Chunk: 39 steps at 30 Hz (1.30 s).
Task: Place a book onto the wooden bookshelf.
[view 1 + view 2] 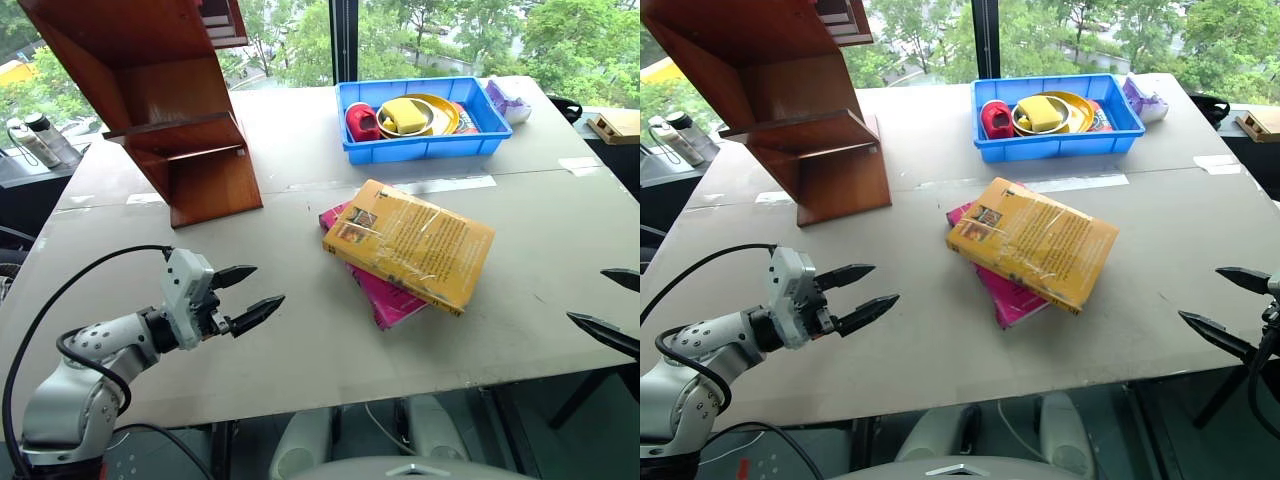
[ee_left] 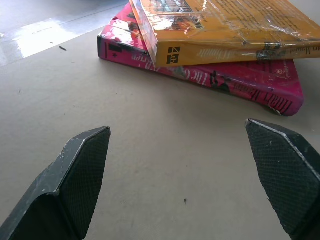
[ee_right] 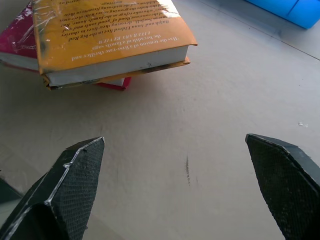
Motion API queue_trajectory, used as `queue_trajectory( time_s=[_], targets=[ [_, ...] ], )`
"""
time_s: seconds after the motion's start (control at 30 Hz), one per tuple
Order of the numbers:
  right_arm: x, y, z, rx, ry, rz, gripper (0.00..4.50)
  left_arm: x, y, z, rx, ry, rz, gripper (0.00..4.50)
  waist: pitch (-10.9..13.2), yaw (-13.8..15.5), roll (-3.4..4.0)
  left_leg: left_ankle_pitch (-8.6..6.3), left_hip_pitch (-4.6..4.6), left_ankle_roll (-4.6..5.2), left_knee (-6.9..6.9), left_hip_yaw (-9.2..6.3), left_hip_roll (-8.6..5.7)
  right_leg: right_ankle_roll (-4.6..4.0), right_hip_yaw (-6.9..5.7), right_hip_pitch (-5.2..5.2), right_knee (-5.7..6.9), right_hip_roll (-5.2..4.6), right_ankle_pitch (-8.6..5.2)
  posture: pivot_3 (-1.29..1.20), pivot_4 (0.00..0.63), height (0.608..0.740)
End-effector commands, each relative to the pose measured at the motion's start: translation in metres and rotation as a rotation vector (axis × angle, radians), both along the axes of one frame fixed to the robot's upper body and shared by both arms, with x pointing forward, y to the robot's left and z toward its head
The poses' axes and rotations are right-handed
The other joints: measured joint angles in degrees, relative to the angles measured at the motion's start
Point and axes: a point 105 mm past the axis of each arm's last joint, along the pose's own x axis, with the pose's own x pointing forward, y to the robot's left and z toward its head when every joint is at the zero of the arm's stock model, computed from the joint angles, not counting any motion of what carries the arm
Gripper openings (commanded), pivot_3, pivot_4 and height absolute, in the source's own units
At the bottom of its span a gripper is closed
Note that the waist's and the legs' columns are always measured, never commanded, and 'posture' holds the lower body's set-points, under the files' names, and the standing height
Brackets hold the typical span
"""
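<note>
Book mid-table, flat atop pink book, well apart from wooden bookshelf. Left gripper, right gripper: both spread, empty. Likely stiff, light; glossy wrap slippery. Pinch overhanging edge.

The left arm, at the lower left of the left eye view, is built of rounded silver-grey segments joined by black rings. A white, boxy wrist block with small dark screw holes sits at its end. A thin black cable loops out from the wrist block, arcs over the arm and runs back down beside it; a second black cable curls around the elbow joint. The left gripper has two black fingers that taper to blunt points. In the left wrist view their inner faces carry a fine cross-hatched texture, with scuffed grey edges. The right gripper, at the right edge of the right eye view, has the same black tapered fingers, with a thin black cable beside it.
</note>
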Motion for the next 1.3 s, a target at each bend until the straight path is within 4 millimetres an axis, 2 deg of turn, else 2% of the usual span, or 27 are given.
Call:
queue_trajectory(
  time_s=[0.03,0.1,0.23,0.33,0.43,0.5,0.57,0.73,1.07,1.3],
  targets=[
    [0.003,0.005,0.006,-0.026,-0.044,0.028,4.50,0.005,-0.001,0.017,-0.002,-0.061,-0.023,4.44,0.00,0.01,0.00,0.00,0.00,0.00,0.00,0.00,0.00,0.00,0.00,0.00,0.00,0.00,0.00,0.00,0.150,0.740],
    [0.008,0.011,0.006,-0.045,-0.068,0.040,4.50,0.011,-0.005,0.028,-0.011,-0.092,-0.050,4.44,0.01,0.04,-0.02,0.00,0.00,0.00,0.00,-0.03,0.00,0.01,-0.04,0.00,0.00,0.01,-0.01,0.00,0.150,0.740],
    [0.012,0.021,0.009,-0.052,-0.078,0.048,4.50,0.014,-0.013,0.036,-0.014,-0.111,-0.095,4.44,0.00,0.08,0.03,0.00,0.00,-0.01,-0.01,-0.04,-0.01,0.00,-0.07,0.00,0.00,0.00,0.00,0.00,0.150,0.740],
    [0.019,0.030,0.005,-0.032,-0.030,0.044,4.50,0.010,-0.021,0.040,0.001,-0.115,-0.165,4.44,0.01,-0.14,0.01,0.00,-0.03,0.00,-0.03,-0.05,-0.01,0.01,-0.06,0.00,-0.10,0.02,0.24,0.00,0.150,0.740],
    [0.033,0.041,-0.005,-0.041,0.040,0.016,3.59,0.000,-0.030,0.039,0.048,-0.117,-0.261,4.50,0.02,-0.29,0.01,-0.01,-0.06,0.01,-0.05,-0.03,0.00,-0.01,-0.05,-0.01,-0.18,0.00,0.26,0.00,0.150,0.740],
    [0.043,0.050,-0.008,-0.060,0.044,0.013,2.64,-0.004,-0.032,0.038,0.072,-0.120,-0.292,4.50,0.03,-0.14,0.01,-0.02,-0.08,0.02,-0.06,-0.03,-0.01,-0.21,-0.06,-0.01,-0.24,0.00,0.15,0.00,0.150,0.740],
    [0.050,0.058,-0.012,-0.095,0.056,0.012,2.08,-0.005,-0.034,0.037,0.071,-0.119,-0.299,4.50,0.05,-0.03,0.05,-0.02,-0.11,0.02,-0.08,-0.07,0.00,-0.22,-0.10,-0.01,-0.27,0.00,0.14,0.00,0.150,0.740],
    [0.065,0.073,-0.016,-0.126,0.069,-0.029,0.04,-0.009,-0.035,0.037,0.074,-0.119,-0.302,4.50,0.06,0.01,0.05,-0.04,-0.23,0.05,-0.10,-0.13,-0.01,-0.20,-0.18,-0.02,-0.44,-0.01,0.16,0.00,0.150,0.740],
    [0.082,0.095,-0.031,-0.185,0.098,-0.005,0.04,-0.016,-0.035,0.035,0.073,-0.118,-0.270,4.50,0.06,-0.06,0.06,-0.09,-0.49,0.11,-0.10,-0.24,-0.03,-0.01,-0.34,-0.19,-0.57,-0.06,0.27,0.00,0.150,0.740],
    [0.093,0.136,-0.031,-0.135,0.066,0.104,0.04,-0.020,-0.033,0.030,0.084,-0.116,-0.239,4.50,0.07,-0.17,0.08,-0.09,-0.49,0.12,-0.10,-0.25,-0.03,0.00,-0.35,-0.22,-0.57,-0.04,0.27,0.00,0.150,0.740]
  ],
)
